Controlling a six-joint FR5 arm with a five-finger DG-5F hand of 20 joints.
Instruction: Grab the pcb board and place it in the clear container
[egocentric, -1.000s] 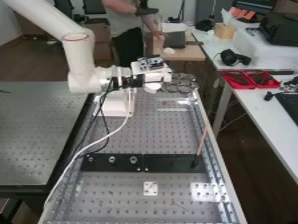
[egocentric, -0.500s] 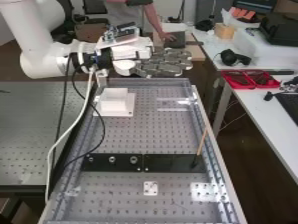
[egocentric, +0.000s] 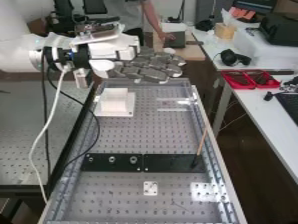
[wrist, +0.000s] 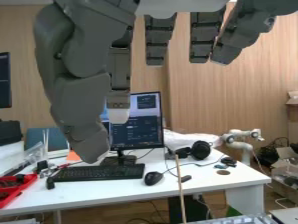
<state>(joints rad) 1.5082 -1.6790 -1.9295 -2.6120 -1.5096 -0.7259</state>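
One small white plate (egocentric: 151, 188) down bench's (egocentric: 130, 135) near end, well apart from robot hand (egocentric: 148, 68), which hangs open, empty.

on the perforated grey metal bench (egocentric: 136, 135), a white square block (egocentric: 115, 100) sits far left; nearer, a black flat strip (egocentric: 173, 162) runs across; nearer still, a small white square plate (egocentric: 151, 188). right of the bench, red rectangular trays (egocentric: 241, 86) sit on a white flat-topped table (egocentric: 266, 112).

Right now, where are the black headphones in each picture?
High view: headphones upper right, on the white desk, beyond the red tray.
Wrist view: headphones on that desk, near the monitor.
Shared landmark: the red tray, on the desk in both.
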